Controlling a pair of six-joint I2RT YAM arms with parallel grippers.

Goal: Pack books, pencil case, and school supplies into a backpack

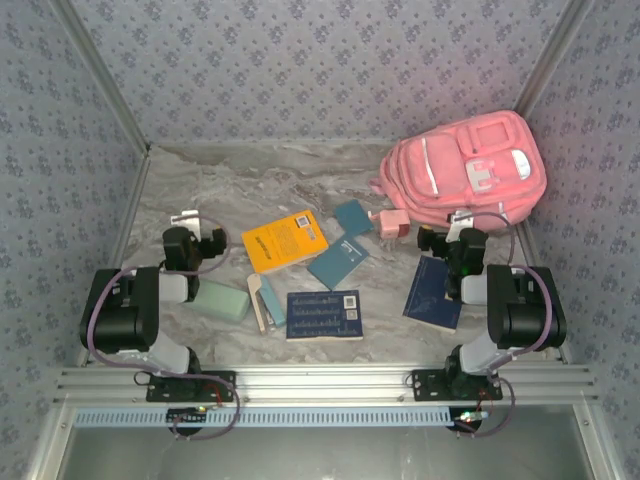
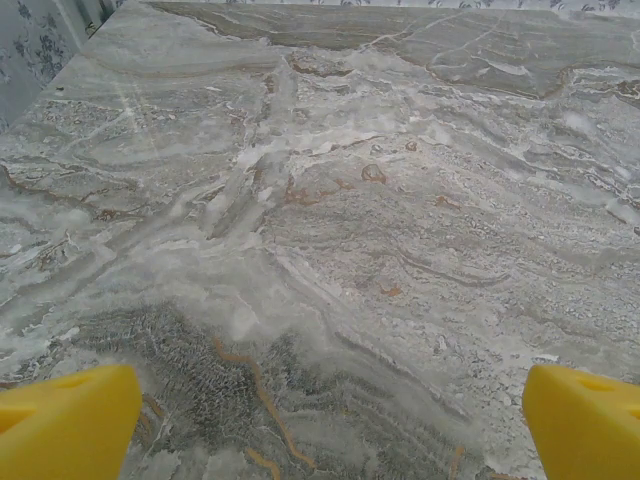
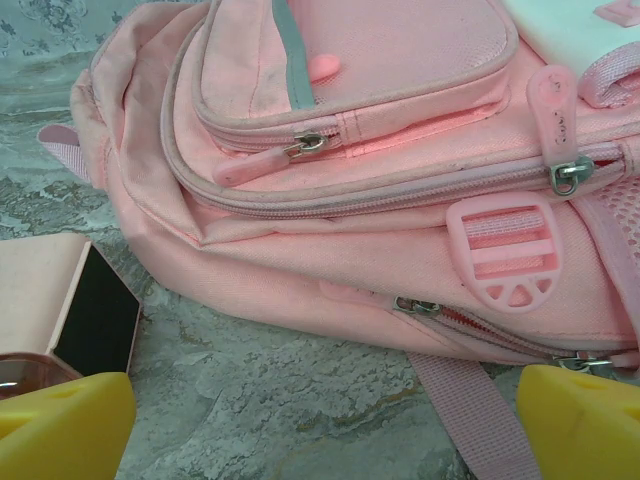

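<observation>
Left gripper point(image 2: 322, 430): jaws wide apart, nothing between them, yellow fingertips point(image 2: 60, 425) low over bare marble table point(image 2: 350, 200).

Right gripper point(image 3: 325, 430): jaws wide apart too and empty, pointed at the side of the backpack point(image 3: 380, 150), not touching it. A strap lies on the table between the fingertips. Pink box point(image 3: 45, 295) sits just beside its left finger, dark face turned toward the pack.

Top view: the backpack lies flat in the far right corner, pockets up, with the pink box at its near-left edge. The right arm sits over one navy book point(image 1: 432, 292) and partly hides it. The other navy book point(image 1: 324, 315) is near centre, toward the front. Yellow book point(image 1: 285, 241) is at centre, with two teal books point(image 1: 338, 262) just to its right. Beige and light-blue sticks point(image 1: 265, 302) lie between the centre navy book and the pencil case point(image 1: 222, 298). The case lies just beside the left arm. All items are on the table, outside the backpack.
</observation>
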